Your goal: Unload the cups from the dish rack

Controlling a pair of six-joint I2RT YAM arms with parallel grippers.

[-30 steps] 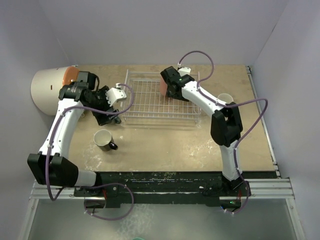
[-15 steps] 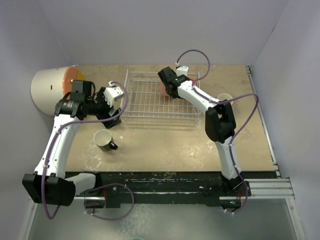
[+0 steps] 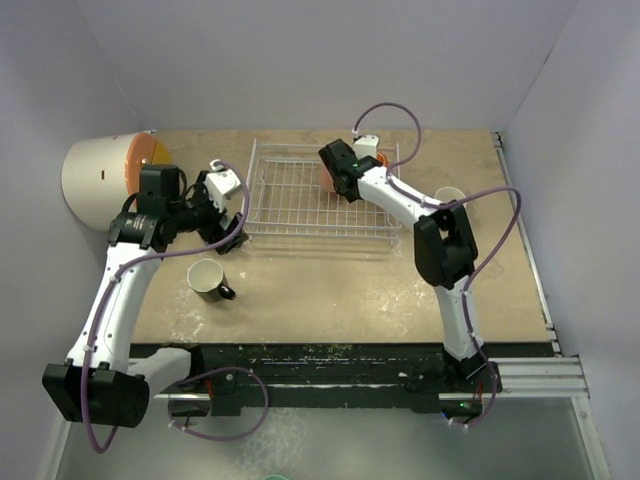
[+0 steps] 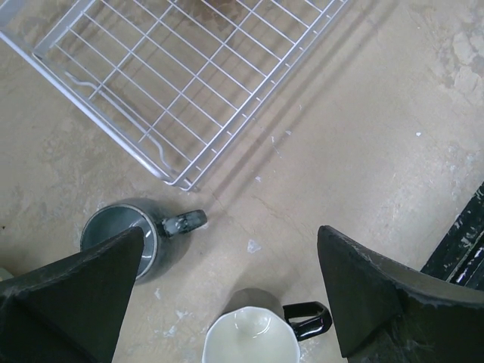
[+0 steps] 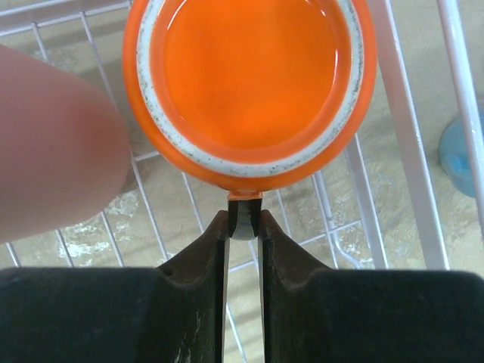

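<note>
Risk: right fingers (image 5: 204, 265) pinch the orange mug (image 5: 249, 83) by its handle; lifted, it may swivel into the pink tumbler (image 5: 53, 144) beside; left fingers (image 4: 83, 295) spread, empty.

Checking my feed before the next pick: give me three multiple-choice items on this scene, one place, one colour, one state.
1. Where is the grey-teal mug?
A) on the table by the dish rack's corner
B) inside the rack
C) lifted in the air

2. What colour is the mug whose handle the right fingers pinch?
A) black
B) light blue
C) orange

3. How are the left fingers?
A) shut on a mug
B) open, empty
C) shut on a wire

Key:
1 A, it stands outside the rim.
2 C, the orange mug's handle sits between them.
3 B, wide gap, nothing between.
</note>
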